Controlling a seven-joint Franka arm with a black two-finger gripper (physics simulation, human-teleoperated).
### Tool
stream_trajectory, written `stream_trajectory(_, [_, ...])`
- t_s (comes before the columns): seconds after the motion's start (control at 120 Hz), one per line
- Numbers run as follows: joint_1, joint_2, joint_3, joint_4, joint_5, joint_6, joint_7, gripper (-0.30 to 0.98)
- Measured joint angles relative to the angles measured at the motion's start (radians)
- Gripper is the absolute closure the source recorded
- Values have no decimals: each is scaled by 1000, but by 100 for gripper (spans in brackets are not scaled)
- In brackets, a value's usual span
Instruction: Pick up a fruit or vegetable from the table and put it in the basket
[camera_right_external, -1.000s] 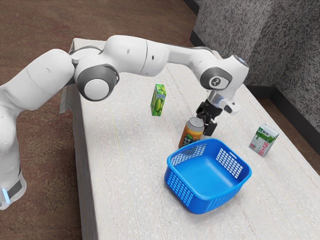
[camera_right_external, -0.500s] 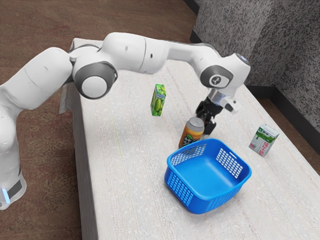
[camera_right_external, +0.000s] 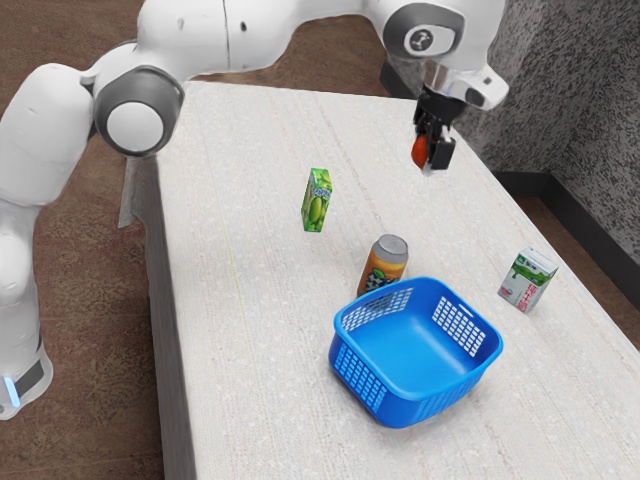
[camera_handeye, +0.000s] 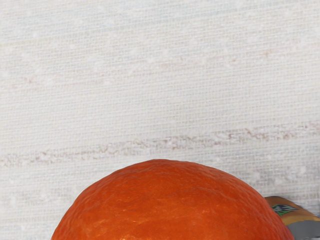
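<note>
A round, orange-red fruit with finely dimpled skin is in the black two-finger gripper, raised above the pale, woven-looking tabletop; the fingers are closed around it. The white arm reaches across from the exterior view's left, its hand angled downward and well apart from the blue plastic basket with latticed sides. An orange, silver-topped can stands just beside the basket, its dark-and-green logo too small to read. The upright green carton shows green fruit under pale lettering, also unreadable. Towards the exterior view's right, a white carton has a green patch and red characters I cannot make out.
</note>
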Motion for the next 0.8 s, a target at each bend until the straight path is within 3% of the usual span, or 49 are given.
stream_trajectory(0.142, [-5, -117, -262, -50, -1, -52, -5, 34])
stream_trajectory(0.217, [-8, -148, -325, -165, -3, -57, -13, 34])
stream_trajectory(0.433, [3, -145, -341, -410, 0, 32, -30, 35])
stream_trajectory(0.8, [2, -24, -341, -462, 43, 189, -47, 35])
